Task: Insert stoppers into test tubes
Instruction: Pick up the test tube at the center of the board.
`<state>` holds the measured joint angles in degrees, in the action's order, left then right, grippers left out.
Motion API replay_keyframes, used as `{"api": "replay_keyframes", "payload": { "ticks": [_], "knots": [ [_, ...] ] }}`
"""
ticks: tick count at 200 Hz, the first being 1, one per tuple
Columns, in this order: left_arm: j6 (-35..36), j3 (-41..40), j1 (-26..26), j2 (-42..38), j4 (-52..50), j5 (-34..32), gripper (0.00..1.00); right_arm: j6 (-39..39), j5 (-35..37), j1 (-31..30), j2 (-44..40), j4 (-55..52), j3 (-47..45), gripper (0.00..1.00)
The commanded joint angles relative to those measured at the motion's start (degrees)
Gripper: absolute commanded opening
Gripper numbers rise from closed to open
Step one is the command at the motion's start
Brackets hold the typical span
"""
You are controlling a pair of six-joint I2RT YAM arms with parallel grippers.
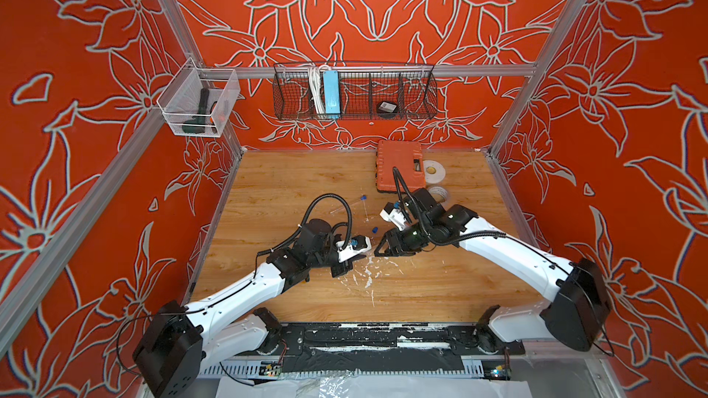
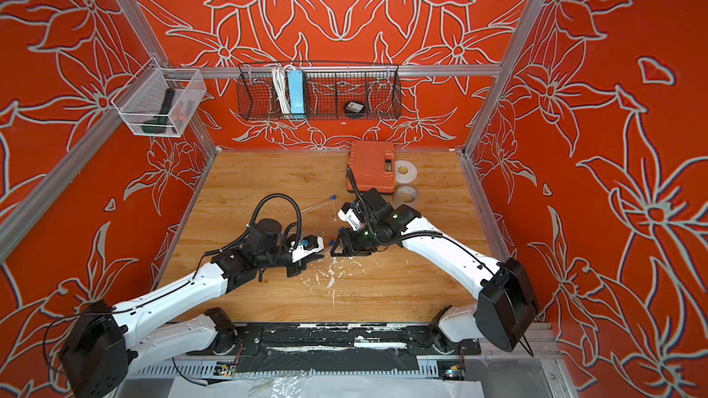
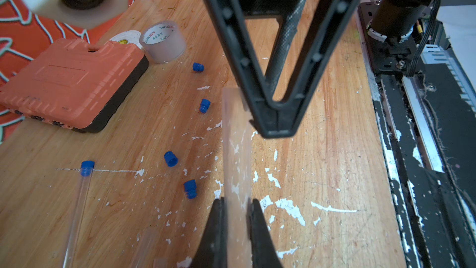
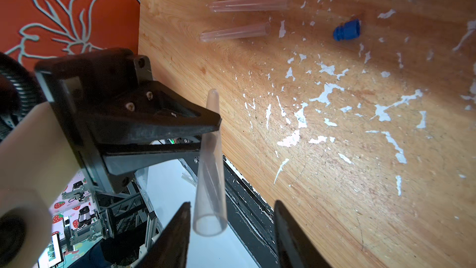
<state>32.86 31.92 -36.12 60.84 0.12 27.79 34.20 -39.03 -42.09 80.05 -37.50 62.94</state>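
Blue stoppers (image 3: 170, 158), four of them loose, lie on my wooden tabletop (image 1: 276, 185) beside the working spot, near enough, I judge, to fetch one at a time. My left gripper (image 3: 237, 202) is clamped on a clear test tube (image 3: 235, 150), lifted off the board with its mouth toward the right gripper (image 4: 231, 203), presumably so the open end can be reached. That claw stands apart astride the mouth, gripping nothing; I see no plug in it. One capped tube (image 1: 346, 204) lies farther back, and three bare tubes (image 4: 234, 33) rest flat. White paint flecks (image 3: 291, 207) scar the wood. Orange flower-patterned walls (image 1: 383, 13) enclose the cell. An orange case (image 1: 398, 166) and tape rolls (image 3: 164, 42) sit at the rear.
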Motion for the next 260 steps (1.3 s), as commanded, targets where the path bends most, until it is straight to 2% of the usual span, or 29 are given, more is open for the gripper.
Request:
{"api": "replay_keyframes", "payload": {
  "ticks": [1,194,223,243,260],
  "knots": [
    [-1.9,0.2,-0.4,0.9,1.9,0.9,0.02,1.2,1.6,-0.7,1.0,1.8,2.1,0.48],
    [-2.5,1.2,-0.4,3.1,3.6,-0.2,0.03,4.0,1.6,-1.1,3.4,5.4,2.2,0.23],
    [-2.2,1.5,-0.4,3.0,3.2,-0.3,0.05,4.2,1.7,-1.1,3.6,5.4,2.3,0.17],
    [-2.4,1.2,-0.4,2.3,3.1,-1.5,0.12,4.6,0.1,-1.1,3.3,6.7,2.2,0.16],
    [-2.6,0.7,-0.4,1.4,3.0,-3.2,0.29,4.8,-0.7,-1.0,2.5,7.0,2.2,0.16]
  ]
}}
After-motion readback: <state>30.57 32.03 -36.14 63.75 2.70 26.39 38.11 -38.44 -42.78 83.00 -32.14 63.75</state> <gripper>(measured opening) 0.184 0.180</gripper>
